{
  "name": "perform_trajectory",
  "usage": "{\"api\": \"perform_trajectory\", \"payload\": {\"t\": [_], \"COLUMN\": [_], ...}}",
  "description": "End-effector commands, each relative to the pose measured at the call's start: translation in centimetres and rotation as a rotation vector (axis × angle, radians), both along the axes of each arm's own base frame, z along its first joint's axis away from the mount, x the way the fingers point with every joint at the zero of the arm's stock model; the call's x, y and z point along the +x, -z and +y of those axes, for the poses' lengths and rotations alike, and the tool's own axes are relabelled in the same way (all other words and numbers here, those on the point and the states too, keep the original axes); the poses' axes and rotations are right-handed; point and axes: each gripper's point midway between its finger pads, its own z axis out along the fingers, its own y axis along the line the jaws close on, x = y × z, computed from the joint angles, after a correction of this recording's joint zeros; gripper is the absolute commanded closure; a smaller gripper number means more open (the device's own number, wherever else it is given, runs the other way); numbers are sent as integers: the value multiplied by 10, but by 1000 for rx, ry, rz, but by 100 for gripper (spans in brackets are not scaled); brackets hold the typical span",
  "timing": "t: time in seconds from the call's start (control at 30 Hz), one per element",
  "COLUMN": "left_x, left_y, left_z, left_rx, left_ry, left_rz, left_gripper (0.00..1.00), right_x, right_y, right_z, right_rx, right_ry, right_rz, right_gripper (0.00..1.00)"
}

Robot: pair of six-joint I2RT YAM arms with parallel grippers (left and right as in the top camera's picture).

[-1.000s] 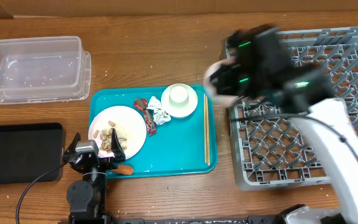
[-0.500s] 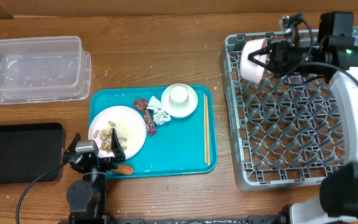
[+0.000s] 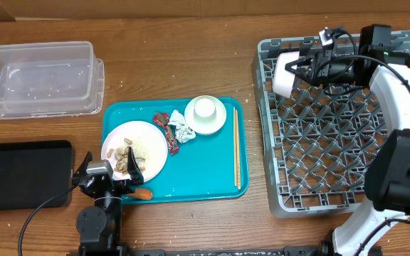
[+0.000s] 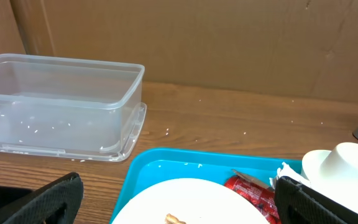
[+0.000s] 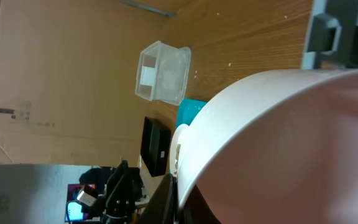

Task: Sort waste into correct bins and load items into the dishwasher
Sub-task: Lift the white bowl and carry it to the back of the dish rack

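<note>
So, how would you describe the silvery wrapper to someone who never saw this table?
Find the teal tray in the middle of the wooden table. Near its far edge, between the red wrapper and the small white plate, lies the silvery-white wrapper: the only crumpled, shiny pale thing there.

The serving tray lies mid-table, with the rack to its right, the tub far left and the flat bin near left. On the tray, the plate lies left and the chopsticks right. I hold the bowl over the rack's far left corner.

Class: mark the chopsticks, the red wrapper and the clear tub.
chopsticks (image 3: 236,148), overhead view, mid-length.
red wrapper (image 3: 164,121), overhead view, its middle.
clear tub (image 3: 45,80), overhead view, bare floor.
</note>
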Motion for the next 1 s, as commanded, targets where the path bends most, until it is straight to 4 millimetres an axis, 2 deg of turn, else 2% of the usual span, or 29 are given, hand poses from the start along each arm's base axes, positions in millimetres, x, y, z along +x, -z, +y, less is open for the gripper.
{"api": "perform_trajectory", "payload": {"t": [0.0,0.1,0.23,0.47,0.73,0.9,0.97], "left_x": [0,0,0,0,0,0,0], "left_y": [-1,-1,-1,-1,-1,-1,-1], "left_z": [1,0,1,1,1,1,1], "left_rx": [19,19,19,19,19,19,19], "left_ry": [0,0,0,0,0,0,0], "left_rz": [-8,-8,-8,-8,-8,-8,-8], "left_gripper": [0,0,0,0,0,0,0], "right_x": [3,6,9,11,13,12,13], "right_y": [15,31,40,41,40,39,29], "right_z": [-6,-12,-22,-44,-85,-90,-89], "right_rx": [-1,-24,-28,-24,-8,-3,27], "right_ry": [11,28,54,104,205,217,206], "right_rz": [26,63,89,102,130,140,119], "right_gripper": [96,96,96,96,96,96,96]}}
